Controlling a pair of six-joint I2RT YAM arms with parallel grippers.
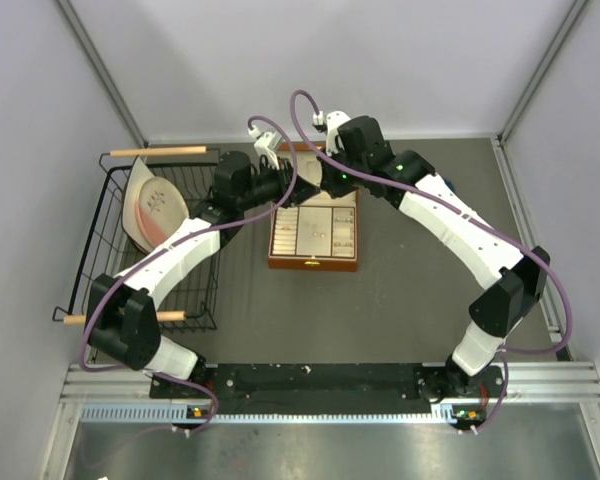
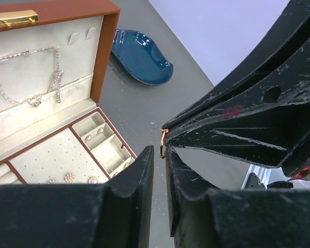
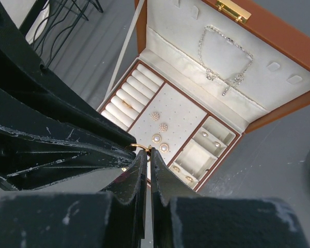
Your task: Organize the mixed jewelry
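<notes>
The brown wooden box (image 1: pixel 314 262) lies open under both grippers, its cream lining showing. A thin silvery chain necklace (image 3: pixel 225 57) (image 2: pixel 26 77) hangs in the lid. My right gripper (image 3: pixel 148 152) (image 1: pixel 318 183) is shut on a tiny gold ring (image 3: pixel 139 148) (image 2: pixel 164 143), pinched at its fingertips above the box's edge. My left gripper (image 2: pixel 160 155) (image 1: pixel 280 186) meets it tip to tip. Its jaws stand narrowly apart around the ring, which sits against the right-hand finger, and a slim gap still shows.
Pearl studs (image 3: pixel 160 132) and small earrings sit in the box's compartments, and another gold ring (image 3: pixel 126 105) rests in the ring rolls. A blue dish (image 2: pixel 142 57) lies beyond the box. A black wire basket (image 1: pixel 117 232) holding a cream plate (image 1: pixel 158 208) stands at the left.
</notes>
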